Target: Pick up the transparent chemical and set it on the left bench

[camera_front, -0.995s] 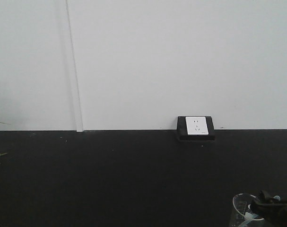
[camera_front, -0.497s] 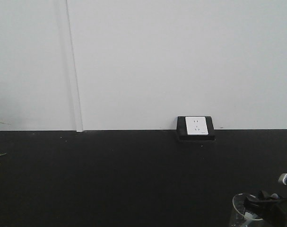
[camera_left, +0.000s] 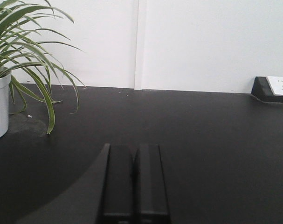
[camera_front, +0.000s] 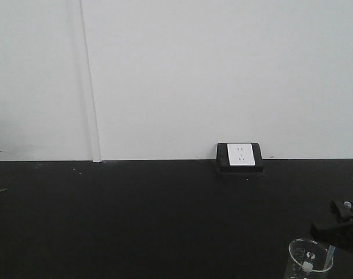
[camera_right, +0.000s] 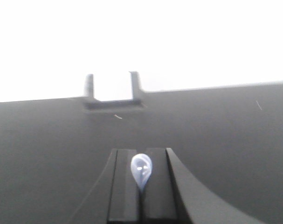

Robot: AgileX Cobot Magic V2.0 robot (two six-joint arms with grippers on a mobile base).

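The transparent chemical, a clear glass beaker (camera_front: 309, 260) with white marks, shows at the bottom right of the front view, its base cut off by the frame. A translucent pipette (camera_front: 323, 258) leans in it toward the right. My right gripper (camera_front: 339, 224) is just right of and above the rim. In the right wrist view it (camera_right: 141, 151) is shut, with the pipette's translucent bulb (camera_right: 141, 169) pinched between the fingertips; the beaker is out of that view. My left gripper (camera_left: 134, 149) is shut and empty over the black counter. The left bench with its bins is out of view.
The black counter (camera_front: 135, 221) runs along a white wall with a white socket (camera_front: 240, 154), also in the left wrist view (camera_left: 279, 85) and the right wrist view (camera_right: 111, 88). A potted spider plant (camera_left: 20, 56) stands at the far left.
My right gripper has moved up and to the right, off the beaker's rim. The beaker now shows whole-rimmed and apart, lower left of the gripper. The left arm's change cannot be judged.
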